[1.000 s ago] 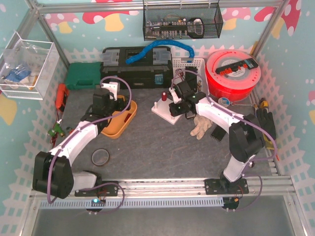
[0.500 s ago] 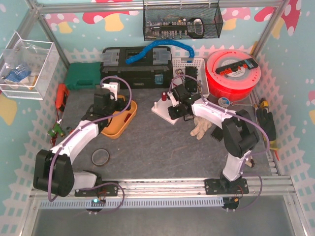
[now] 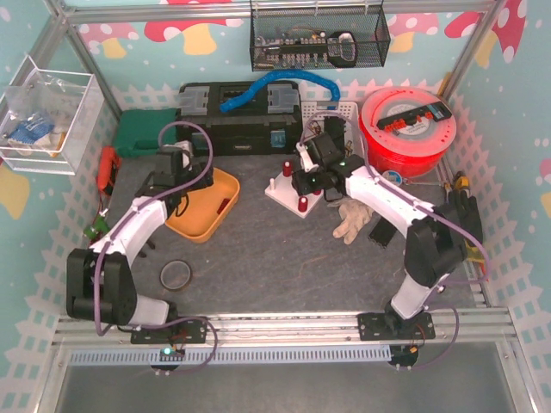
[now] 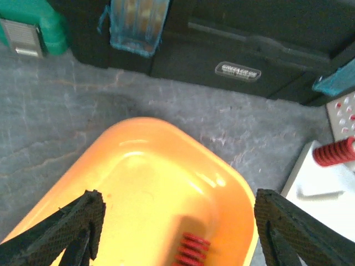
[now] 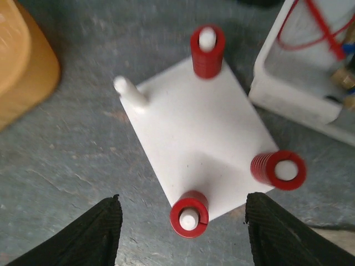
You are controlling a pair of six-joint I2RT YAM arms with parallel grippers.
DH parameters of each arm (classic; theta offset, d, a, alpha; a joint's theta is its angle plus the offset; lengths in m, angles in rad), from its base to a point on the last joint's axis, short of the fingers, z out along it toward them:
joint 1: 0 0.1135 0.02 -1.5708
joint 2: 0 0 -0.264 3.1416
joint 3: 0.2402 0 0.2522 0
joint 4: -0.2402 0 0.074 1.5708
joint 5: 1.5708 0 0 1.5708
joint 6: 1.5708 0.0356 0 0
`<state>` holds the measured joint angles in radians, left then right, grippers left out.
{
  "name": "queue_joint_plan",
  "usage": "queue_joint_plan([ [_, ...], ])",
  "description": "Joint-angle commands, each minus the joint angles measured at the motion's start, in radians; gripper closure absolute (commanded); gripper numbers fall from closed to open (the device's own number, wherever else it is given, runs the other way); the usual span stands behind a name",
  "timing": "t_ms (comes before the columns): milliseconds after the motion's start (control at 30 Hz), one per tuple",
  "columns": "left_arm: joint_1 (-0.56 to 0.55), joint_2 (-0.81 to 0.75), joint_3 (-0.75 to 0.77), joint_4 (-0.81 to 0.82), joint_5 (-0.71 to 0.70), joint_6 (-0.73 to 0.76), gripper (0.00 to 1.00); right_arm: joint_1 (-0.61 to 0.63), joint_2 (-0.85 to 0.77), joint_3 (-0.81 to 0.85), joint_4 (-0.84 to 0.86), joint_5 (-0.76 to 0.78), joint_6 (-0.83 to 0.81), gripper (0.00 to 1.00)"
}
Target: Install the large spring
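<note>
A white plate (image 5: 194,127) has a peg at each corner. Red springs sit on three pegs; the far left peg (image 5: 131,91) is bare. The large spring (image 5: 189,213) stands on the near peg, between the fingers of my open right gripper (image 5: 183,224), untouched. In the top view the right gripper (image 3: 310,179) hovers over the plate (image 3: 282,191). My left gripper (image 4: 177,221) is open above the orange tray (image 4: 138,166), where another red spring (image 4: 191,249) lies loose. From above, the left gripper (image 3: 178,181) is at the tray's (image 3: 225,185) left edge.
A black toolbox (image 3: 241,120) and a green case (image 3: 142,133) line the back. A white basket (image 3: 331,116) and a red spool (image 3: 406,129) stand behind the plate. A glove (image 3: 351,222) lies right of it, and a black ring (image 3: 176,274) lies near the front left.
My right gripper has opened and let go of the spring on the near peg. The left arm has moved slightly to the left over the tray, its jaws a little narrower.
</note>
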<state>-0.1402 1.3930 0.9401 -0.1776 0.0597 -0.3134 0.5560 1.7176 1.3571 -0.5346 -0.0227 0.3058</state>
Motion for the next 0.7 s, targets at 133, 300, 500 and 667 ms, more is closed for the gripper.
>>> queue_joint_plan([
  [133,0.046,0.147,0.124,-0.311,0.199,0.074,0.36,-0.002,-0.104,0.101,-0.057,0.032,0.030,0.24],
  [300,0.055,0.249,0.179,-0.416,0.269,0.170,0.47,-0.002,-0.114,0.134,-0.069,0.048,0.036,0.11],
  [500,0.058,0.333,0.249,-0.484,0.301,0.240,0.54,-0.003,-0.119,0.147,-0.078,0.044,0.035,0.10],
  [667,0.058,0.384,0.268,-0.498,0.310,0.259,0.52,-0.002,-0.133,0.141,-0.080,0.047,0.047,0.10],
])
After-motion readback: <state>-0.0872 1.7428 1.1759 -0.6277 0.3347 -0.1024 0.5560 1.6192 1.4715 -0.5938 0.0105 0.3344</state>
